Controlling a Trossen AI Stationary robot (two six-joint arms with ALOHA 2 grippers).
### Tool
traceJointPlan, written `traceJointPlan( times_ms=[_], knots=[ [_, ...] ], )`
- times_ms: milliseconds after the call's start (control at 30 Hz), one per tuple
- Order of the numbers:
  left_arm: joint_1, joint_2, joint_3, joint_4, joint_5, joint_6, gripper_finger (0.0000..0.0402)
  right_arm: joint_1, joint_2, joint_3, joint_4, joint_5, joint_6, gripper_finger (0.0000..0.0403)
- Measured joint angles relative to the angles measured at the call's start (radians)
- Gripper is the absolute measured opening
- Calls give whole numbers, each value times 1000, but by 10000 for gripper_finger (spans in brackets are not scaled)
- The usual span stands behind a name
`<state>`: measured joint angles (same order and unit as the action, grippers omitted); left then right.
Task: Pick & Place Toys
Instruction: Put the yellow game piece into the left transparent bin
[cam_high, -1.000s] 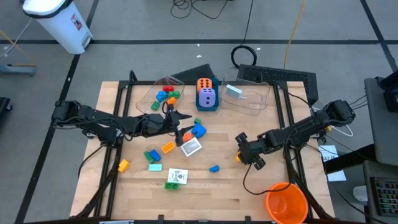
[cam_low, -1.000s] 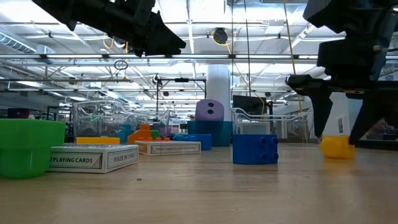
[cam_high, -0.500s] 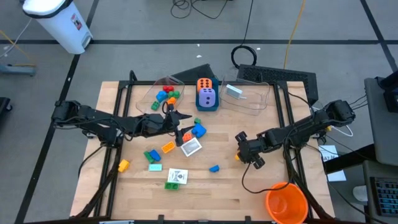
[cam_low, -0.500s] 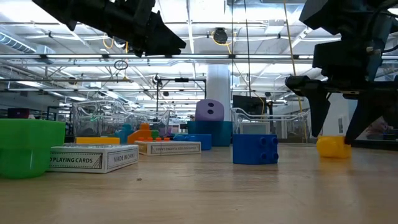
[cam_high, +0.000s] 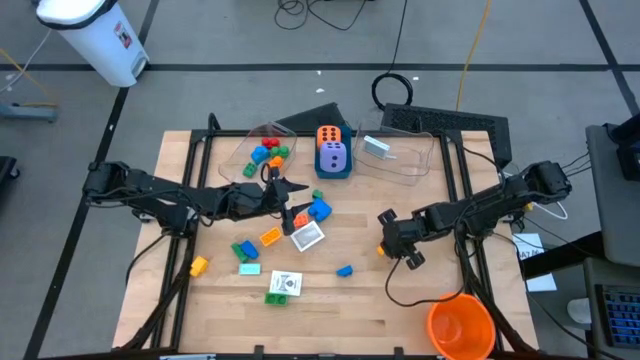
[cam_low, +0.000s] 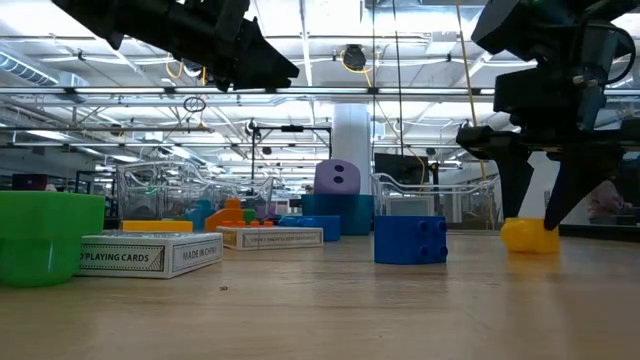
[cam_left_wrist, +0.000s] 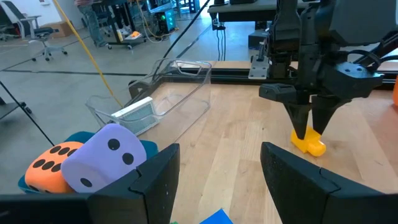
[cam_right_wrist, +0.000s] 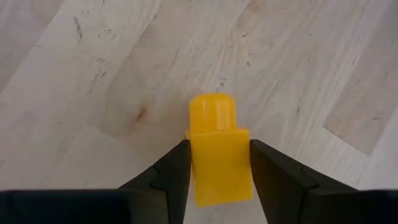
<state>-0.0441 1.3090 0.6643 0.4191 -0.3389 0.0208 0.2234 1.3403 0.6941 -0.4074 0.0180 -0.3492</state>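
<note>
A small yellow brick (cam_right_wrist: 217, 155) with one stud lies on the wooden table at the right (cam_high: 381, 251). My right gripper (cam_right_wrist: 219, 148) stands over it, pointing steeply down, shut on it. My left gripper (cam_left_wrist: 217, 158) hangs open above the cluster of toys at the table's middle (cam_high: 292, 200), nothing between its fingers. Below and around it lie blue, orange and green bricks and white cards (cam_high: 307, 237). An orange die (cam_high: 329, 135) and a purple die (cam_high: 333, 157) sit in a blue box. My right gripper pinches the yellow brick's two opposite side walls (cam_right_wrist: 194, 163) between its two fingers, behind the stud. The fingers (cam_low: 520, 190) come from above, slanting down. The brick rests flat on the table (cam_low: 530, 236).
Two clear tubs stand at the far side, one (cam_high: 262, 150) with several bricks, one (cam_high: 400, 158) with a white card. A big orange cup (cam_high: 461, 326) stands at the near right corner. A blue brick (cam_low: 410, 240), card boxes (cam_low: 150, 254) and a green brick (cam_low: 40, 238) lie near the front.
My right gripper's fingers have drawn in around the yellow brick and now lie against its sides. The brick has slid a little along the table toward the left edge with them. My left arm has kept still.
</note>
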Motion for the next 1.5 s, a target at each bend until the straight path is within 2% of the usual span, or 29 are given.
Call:
traceJointPlan(
  times_ms=[467,733,867,1033,1500],
  knots=[
    [0,0,0,0,0,0,230,-8,0,1,77,5,21,132],
    [0,0,0,0,0,0,230,-8,0,0,83,5,22,76],
    [0,0,0,0,0,0,230,-8,-8,0,92,6,18,69],
    [0,0,0,0,0,0,230,-8,-18,0,91,6,44,91],
    [0,0,0,0,0,0,230,-46,-18,0,89,10,159,201]
  ],
)
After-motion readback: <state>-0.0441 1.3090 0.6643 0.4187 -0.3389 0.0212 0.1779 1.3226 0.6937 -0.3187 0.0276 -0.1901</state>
